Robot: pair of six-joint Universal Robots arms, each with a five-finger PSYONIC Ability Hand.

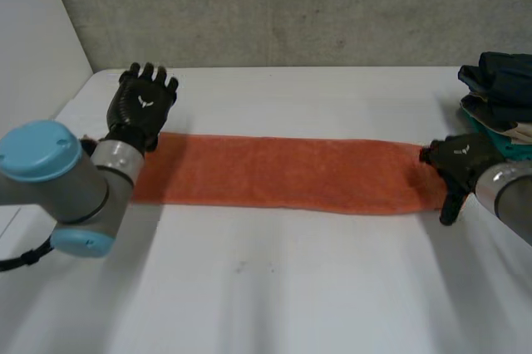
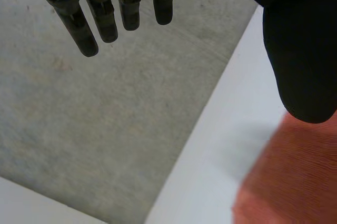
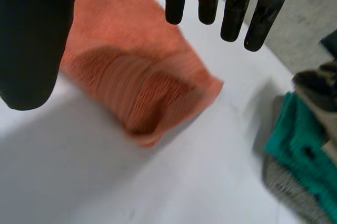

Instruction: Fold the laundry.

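You have a white table [image 1: 274, 287] running back to a grey concrete wall [image 1: 274, 5], which shows faint stains, and a plain white panel [image 1: 33, 30] stands along the table's left side.

towel [image 1: 283, 173] across table [image 1: 274, 287] | left hand [image 1: 141, 106] at its left end | right hand [image 1: 459, 159] at right end | clothes pile [image 1: 499, 92] behind it

white table [image 1: 291, 287] with long orange towel [image 1: 283, 173] flat, clothes pile [image 1: 499, 100] at edge
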